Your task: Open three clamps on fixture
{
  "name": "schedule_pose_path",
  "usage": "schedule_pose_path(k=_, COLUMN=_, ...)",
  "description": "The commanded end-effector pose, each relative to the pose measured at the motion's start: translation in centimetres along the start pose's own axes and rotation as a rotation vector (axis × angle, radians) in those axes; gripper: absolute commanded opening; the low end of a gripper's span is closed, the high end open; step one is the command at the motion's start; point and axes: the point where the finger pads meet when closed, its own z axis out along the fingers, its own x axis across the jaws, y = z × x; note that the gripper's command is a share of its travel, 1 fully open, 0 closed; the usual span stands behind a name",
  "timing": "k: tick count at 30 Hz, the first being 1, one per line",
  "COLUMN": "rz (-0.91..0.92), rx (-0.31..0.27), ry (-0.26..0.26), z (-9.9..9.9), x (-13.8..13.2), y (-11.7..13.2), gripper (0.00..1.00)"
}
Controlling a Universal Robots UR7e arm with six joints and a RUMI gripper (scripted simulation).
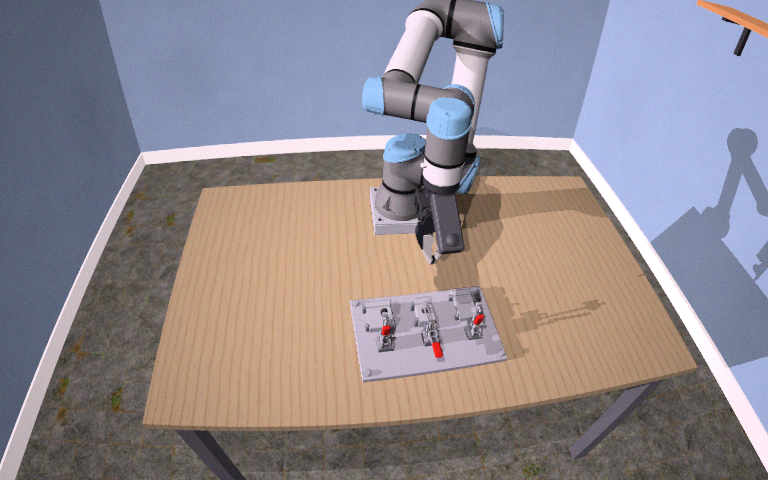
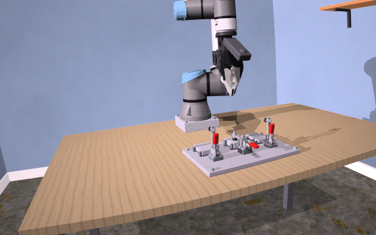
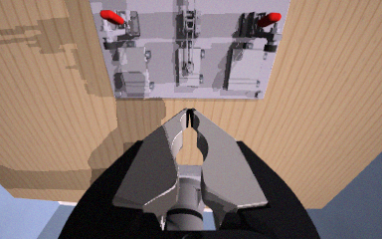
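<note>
The claw (image 2: pixel 233 92) hangs pinched shut and empty, high in the upper middle of the frame. Below, the grey metal fixture (image 2: pixel 280 155) sits lower right on the wood-grain surface (image 2: pixel 110 171). A descent onto the flat middle clamp (image 2: pixel 253 145) could nudge the blocky parts.

Resting on the wooden table (image 1: pixel 271 316), toward its front edge and right of centre: the flat grey fixture plate (image 1: pixel 453 362), well in front of the grey robot base block (image 1: pixel 390 226) at the table's rear. Standing in a row on the plate: the left red-handled toggle clamp (image 1: pixel 386 331), the middle red-handled toggle clamp (image 1: pixel 433 339), the right red-handled toggle clamp (image 1: pixel 475 322). Hanging high between base and plate, touching neither: the metal two-jaw gripper (image 1: pixel 431 257), shut on nothing.
</note>
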Motion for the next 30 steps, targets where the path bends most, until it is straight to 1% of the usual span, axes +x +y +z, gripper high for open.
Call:
schedule_pose_path(k=1, rz=0.0, rx=0.001, ry=0.0, z=0.0, x=0.0, y=0.0, gripper=0.0)
schedule_pose_path(k=19, rz=0.0, rx=0.001, ry=0.0, z=-0.1, x=0.0, y=-0.3, gripper=0.0)
schedule_pose_path(k=24, rz=0.0, rx=0.001, ry=0.0, z=-0.3, x=0.0, y=-1.0, gripper=0.0)
schedule_pose_path(k=30, rz=0.0, rx=0.001, ry=0.0, z=-0.7, x=0.0, y=-2.3, gripper=0.0)
